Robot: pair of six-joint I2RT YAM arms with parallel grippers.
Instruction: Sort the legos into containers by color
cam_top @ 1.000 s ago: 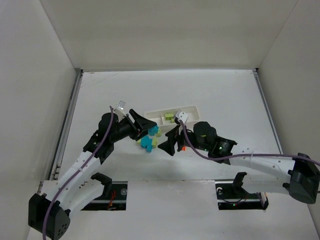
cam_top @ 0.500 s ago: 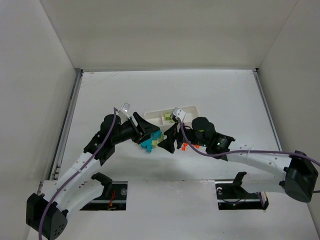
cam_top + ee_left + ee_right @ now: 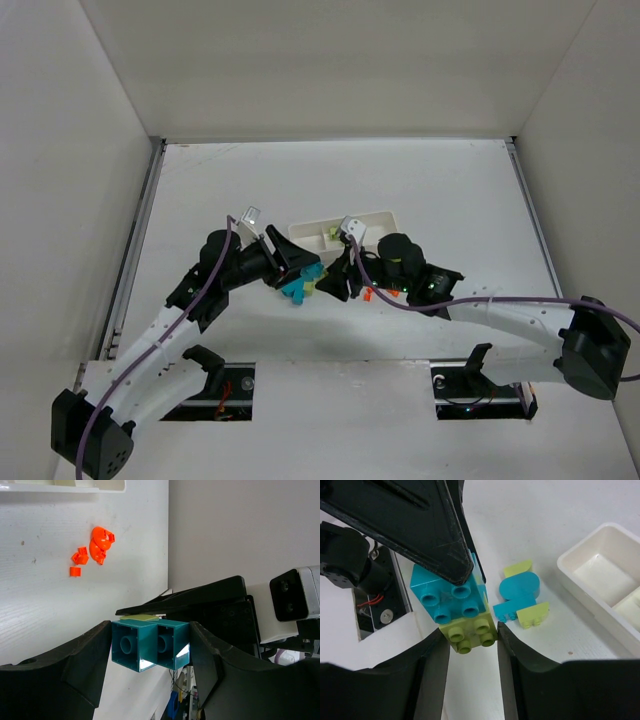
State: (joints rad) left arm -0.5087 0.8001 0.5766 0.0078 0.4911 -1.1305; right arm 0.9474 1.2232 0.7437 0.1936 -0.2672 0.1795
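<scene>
Cyan brick (image 3: 149, 645), pinched by left gripper (image 3: 150, 639), hides most of yellow-green brick (image 3: 138, 617).

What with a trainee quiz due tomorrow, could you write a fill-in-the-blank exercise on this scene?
1. The left gripper is shut on a ___ brick.
2. The right gripper is shut on a ___ brick.
3. The loose pieces on the table near the tray are cyan, yellow-green and ___.
Missing words: cyan, for the cyan brick; yellow-green, for the yellow-green brick; orange.

White table (image 3: 420, 180) boxed in on three sides by plain pale walls (image 3: 340, 60), a metal rail (image 3: 133, 255) down its left edge
</scene>
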